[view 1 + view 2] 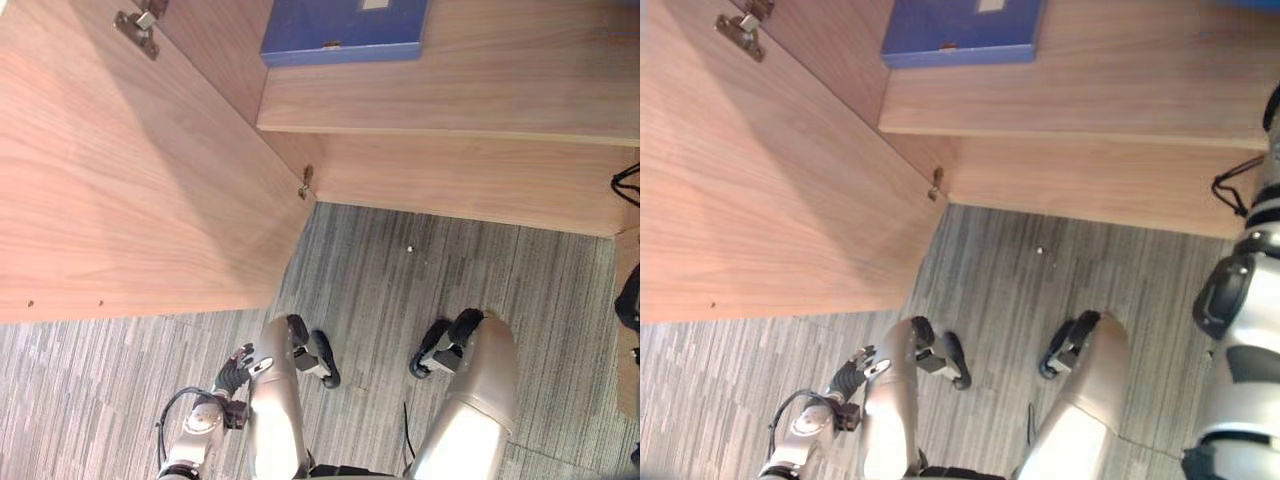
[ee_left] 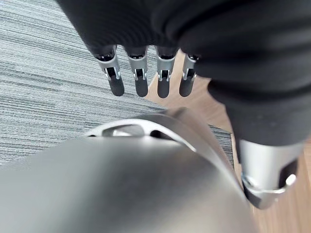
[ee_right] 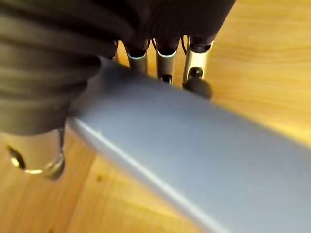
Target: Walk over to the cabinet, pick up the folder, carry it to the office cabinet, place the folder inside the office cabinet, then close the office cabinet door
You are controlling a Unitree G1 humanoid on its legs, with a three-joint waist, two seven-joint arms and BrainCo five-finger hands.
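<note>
Folder (image 1: 340, 30) lies at the shelf's (image 1: 450, 100) left end; cabinet door (image 1: 130, 180) open.
Right robot hand (image 3: 196, 63) lies against a pale-blue slab (image 3: 194, 145), likely another folder, grip unclear; left robot hand (image 2: 141, 80) hangs released. Next, probably: release the slab onto the shelf.

Dark ribbed covers (image 2: 228, 53) and silver dark-tipped fingers (image 2: 141, 80) on left hand (image 2: 146, 24) and right hand (image 3: 48, 58)

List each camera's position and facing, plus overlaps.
Left eye: head, looking down at open cabinet door, blue folder on the shelf, carpet; left hand low.
Right eye: same scene from slightly aside; right arm at its right edge.
Left wrist: on left arm, along open fingers to the carpet.
Right wrist: on right arm, along right hand at a blue-grey panel on wood.
Shared: both eyes show door, folder, left hand.
</note>
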